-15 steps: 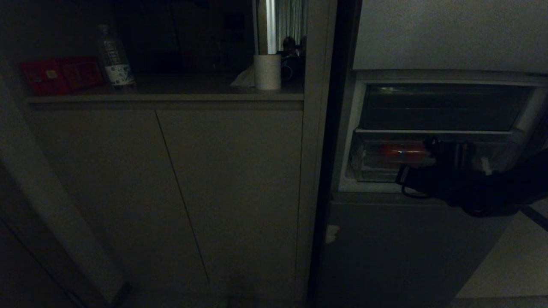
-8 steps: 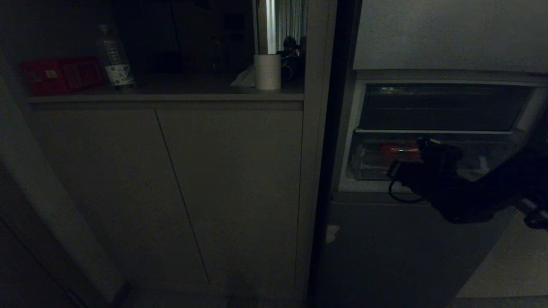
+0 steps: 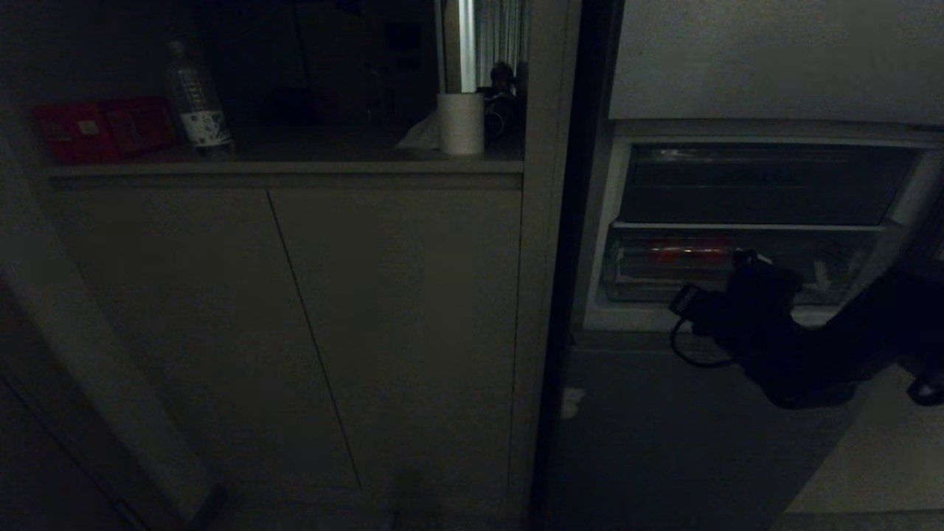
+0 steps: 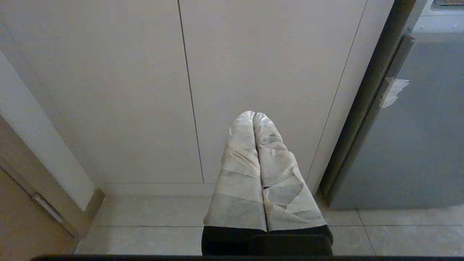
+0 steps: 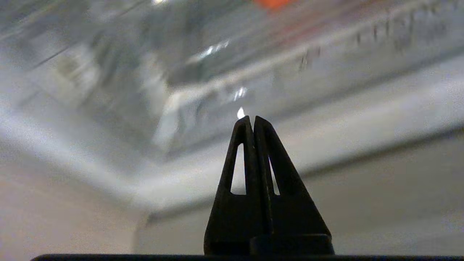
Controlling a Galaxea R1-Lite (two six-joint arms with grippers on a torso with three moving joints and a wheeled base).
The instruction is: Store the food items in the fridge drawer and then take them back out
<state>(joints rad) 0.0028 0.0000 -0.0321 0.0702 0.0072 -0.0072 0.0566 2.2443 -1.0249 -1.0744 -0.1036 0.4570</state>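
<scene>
Both fingers of right pincer [image 5: 253, 117] pressed together, empty, before clear fridge drawer [image 3: 737, 273].

No text legible; the bottle [image 3: 196, 99] label and the red boxes [image 3: 103, 129] on the tabletop [image 3: 295, 158] carry markings too dark and small to read.

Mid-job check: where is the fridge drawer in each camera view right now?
Head view: the fridge drawer sits right of centre in the open fridge, red food items inside, right gripper in front of it.
Left wrist view: not in it; only cabinets and a closed fridge panel.
Right wrist view: blurred clear drawer above the shut fingertips.
Shared landmark: the red food.
</scene>
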